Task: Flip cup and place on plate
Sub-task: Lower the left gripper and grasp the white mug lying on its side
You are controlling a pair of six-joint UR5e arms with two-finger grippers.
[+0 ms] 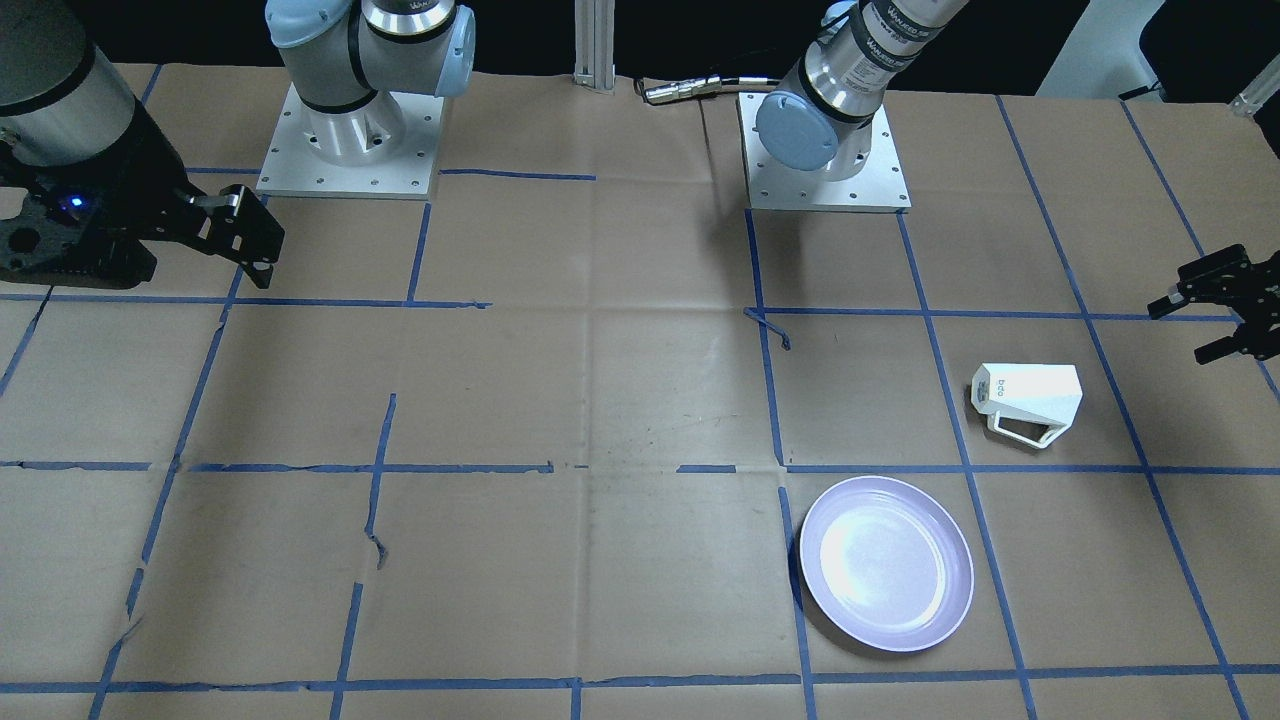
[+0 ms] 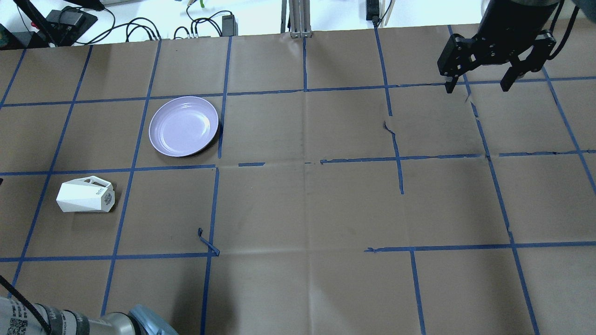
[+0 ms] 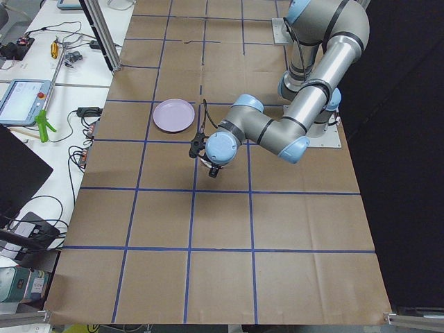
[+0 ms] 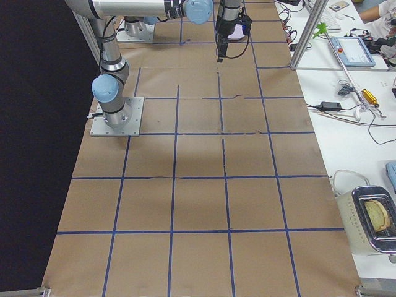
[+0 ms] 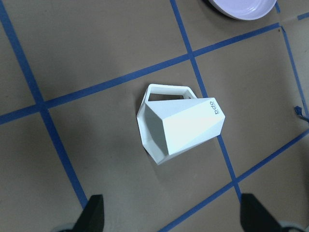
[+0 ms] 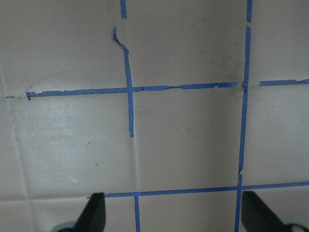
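The white faceted cup (image 1: 1027,400) lies on its side on the paper-covered table. Its handle points toward the plate and its lettered base points toward the table's middle. It also shows in the overhead view (image 2: 86,194) and the left wrist view (image 5: 181,123). The pale lavender plate (image 1: 886,563) sits empty one grid square away, also in the overhead view (image 2: 184,126). My left gripper (image 1: 1190,330) is open and empty, up in the air beside the cup; its fingertips (image 5: 94,212) frame the cup from above. My right gripper (image 2: 477,85) is open and empty, far across the table.
Brown paper with blue tape grid lines covers the table (image 2: 307,204). The two arm bases (image 1: 345,130) stand at the robot's edge. Cables and power supplies (image 2: 139,28) lie beyond the far edge. A loose curl of tape (image 2: 207,242) sticks up near the cup's square.
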